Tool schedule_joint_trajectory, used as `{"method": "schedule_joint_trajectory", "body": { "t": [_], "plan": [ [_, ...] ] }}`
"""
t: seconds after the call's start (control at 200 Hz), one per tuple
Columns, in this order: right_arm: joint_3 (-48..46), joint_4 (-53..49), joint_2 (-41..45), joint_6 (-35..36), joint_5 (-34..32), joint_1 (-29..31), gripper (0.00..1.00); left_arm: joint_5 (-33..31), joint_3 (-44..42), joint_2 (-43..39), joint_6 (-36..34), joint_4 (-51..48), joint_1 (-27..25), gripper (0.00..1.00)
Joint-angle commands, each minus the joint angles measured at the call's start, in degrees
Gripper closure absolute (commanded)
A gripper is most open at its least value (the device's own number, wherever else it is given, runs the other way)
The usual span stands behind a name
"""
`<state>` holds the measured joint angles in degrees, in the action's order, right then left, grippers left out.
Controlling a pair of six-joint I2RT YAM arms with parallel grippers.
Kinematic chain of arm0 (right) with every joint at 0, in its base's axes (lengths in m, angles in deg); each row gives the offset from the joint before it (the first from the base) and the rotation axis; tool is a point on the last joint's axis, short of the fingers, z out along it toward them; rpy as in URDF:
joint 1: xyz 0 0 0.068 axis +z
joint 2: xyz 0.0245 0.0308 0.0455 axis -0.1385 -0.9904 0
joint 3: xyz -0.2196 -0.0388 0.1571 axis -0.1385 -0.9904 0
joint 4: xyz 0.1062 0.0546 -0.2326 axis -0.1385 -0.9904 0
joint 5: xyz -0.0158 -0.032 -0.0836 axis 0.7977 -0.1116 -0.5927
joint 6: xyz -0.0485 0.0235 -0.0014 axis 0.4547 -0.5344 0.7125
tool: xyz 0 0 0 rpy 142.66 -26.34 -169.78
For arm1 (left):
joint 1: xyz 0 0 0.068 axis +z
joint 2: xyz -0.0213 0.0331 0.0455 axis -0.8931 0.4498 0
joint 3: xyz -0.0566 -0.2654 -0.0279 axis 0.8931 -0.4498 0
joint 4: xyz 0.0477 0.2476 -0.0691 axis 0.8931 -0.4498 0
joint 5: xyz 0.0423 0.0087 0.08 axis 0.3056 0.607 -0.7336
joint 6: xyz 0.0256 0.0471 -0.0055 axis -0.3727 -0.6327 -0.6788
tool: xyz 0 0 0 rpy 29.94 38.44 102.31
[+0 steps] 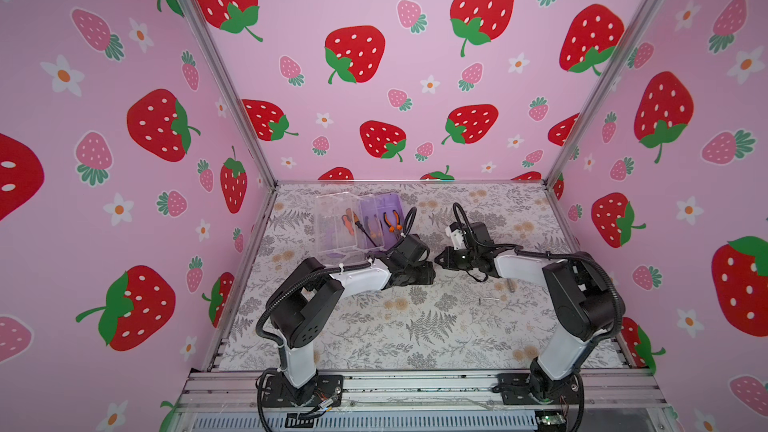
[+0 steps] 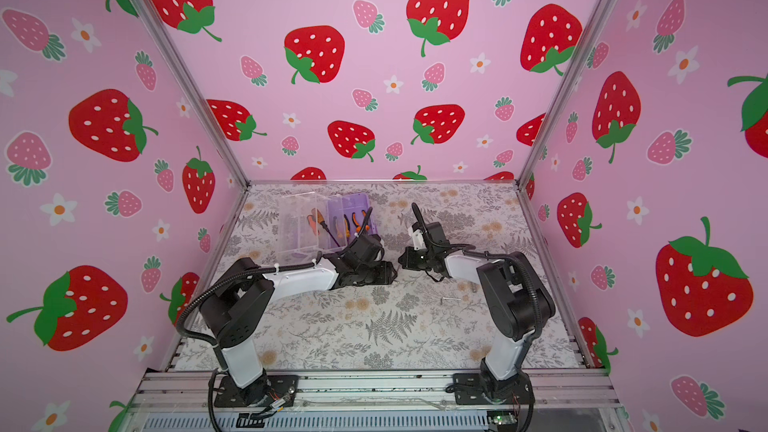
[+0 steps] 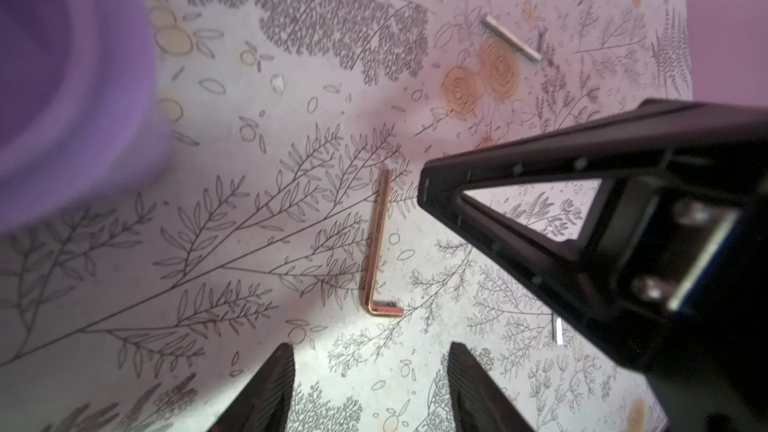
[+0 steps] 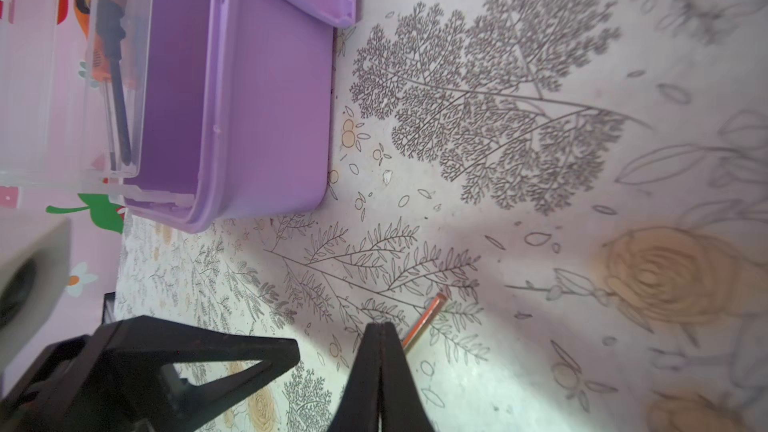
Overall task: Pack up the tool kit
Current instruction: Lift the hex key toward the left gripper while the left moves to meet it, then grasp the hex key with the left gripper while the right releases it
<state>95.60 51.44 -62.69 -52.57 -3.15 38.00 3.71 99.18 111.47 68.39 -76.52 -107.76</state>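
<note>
The tool kit point(image 1: 388, 204) point(image 2: 355, 202) stands at the back left, its lilac base point(image 4: 257, 118) open and its clear lid point(image 1: 332, 222) swung up. Orange-handled pliers point(image 1: 392, 220) and screwdrivers point(image 4: 110, 47) lie inside. An L-shaped hex key point(image 3: 379, 243) lies flat on the mat. My left gripper point(image 3: 370, 353) point(image 1: 428, 274) hovers open just short of its bent end. My right gripper point(image 4: 380, 326) point(image 1: 440, 260) is shut on nothing, its tips beside the key's straight end point(image 4: 426, 320). In both top views the two grippers meet tip to tip and hide this key.
Another hex key point(image 3: 511, 37) point(image 1: 487, 300) and a short metal piece point(image 1: 510, 285) lie on the floral mat near the right arm. A small bright piece point(image 3: 558, 330) shows beside the right finger. Pink strawberry walls close in three sides.
</note>
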Motion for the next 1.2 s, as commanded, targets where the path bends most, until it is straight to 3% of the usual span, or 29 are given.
{"method": "schedule_joint_trajectory", "body": {
  "t": [0.0,0.205,0.6,0.74,0.92,1.015,1.045,1.196],
  "plan": [
    [-0.04,-3.58,3.32,2.55,-5.35,-0.66,0.88,-2.37,3.51,2.89,-3.26,-5.11,-0.51,0.39],
    [-1.79,-3.71,6.9,2.87,-7.5,-2.0,0.79,-2.87,10.3,9.41,-5.99,-9.76,-1.28,0.43],
    [-3.5,-5.19,8.38,4.58,-10.3,-3.15,0.74,-7.1,17.25,14.87,-8.34,-16.08,-1.79,0.71],
    [-2.88,-7.38,9.3,6.33,-14.37,-3.79,0.7,-12.91,20.72,16.14,-10.47,-21.18,-3.67,0.82],
    [-3.29,-7.34,10.32,6.5,-12.33,-6.16,0.69,-18.61,24.78,18.54,-12.32,-26.07,-6.12,0.84],
    [-3.41,-7.41,10.54,6.71,-12.09,-7.23,0.68,-19.14,25.74,19.58,-12.22,-27.31,-6.49,0.93],
    [-3.16,-7.61,10.49,6.94,-12.38,-7.58,0.66,-19.05,25.76,19.75,-12.19,-27.35,-6.49,1.0],
    [2.01,-14.34,6.92,12.69,-17.43,-8.05,0.56,-16.94,25.62,18.93,-11.55,-27.66,-6.5,1.0]
  ]
}}
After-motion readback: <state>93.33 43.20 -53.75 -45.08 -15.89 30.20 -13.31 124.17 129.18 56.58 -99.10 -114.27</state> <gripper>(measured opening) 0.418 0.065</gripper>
